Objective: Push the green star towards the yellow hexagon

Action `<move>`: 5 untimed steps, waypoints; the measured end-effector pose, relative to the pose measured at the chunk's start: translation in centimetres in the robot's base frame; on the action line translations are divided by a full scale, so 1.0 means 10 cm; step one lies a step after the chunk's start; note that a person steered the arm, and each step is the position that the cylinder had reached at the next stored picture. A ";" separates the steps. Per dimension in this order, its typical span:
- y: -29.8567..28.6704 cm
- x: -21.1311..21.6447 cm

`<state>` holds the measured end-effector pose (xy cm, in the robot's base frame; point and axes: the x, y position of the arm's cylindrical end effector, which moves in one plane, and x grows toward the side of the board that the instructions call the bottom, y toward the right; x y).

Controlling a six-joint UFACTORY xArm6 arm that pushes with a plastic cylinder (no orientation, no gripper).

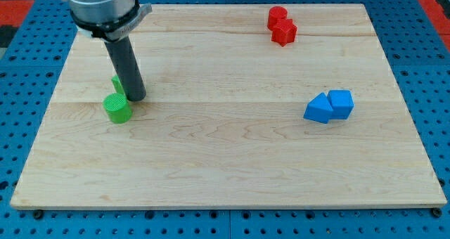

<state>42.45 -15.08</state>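
Observation:
My tip [136, 97] rests on the wooden board [225, 169] at the view's left. A green cylinder [117, 108] stands just to the lower left of the tip, close to it or touching. A second green block [117, 84] peeks out from behind the rod on its left side; its shape cannot be made out. No yellow hexagon shows in the view.
Two red blocks [278, 16] [285, 33] sit touching near the view's top, right of centre. Two blue blocks sit side by side at the view's right, a wedge-like one [319, 110] and a cube [342, 103]. A blue pegboard [21, 91] surrounds the board.

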 end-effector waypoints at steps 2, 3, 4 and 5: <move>0.01 -0.56; -0.09 -0.20; -0.43 -0.10; -0.45 -0.32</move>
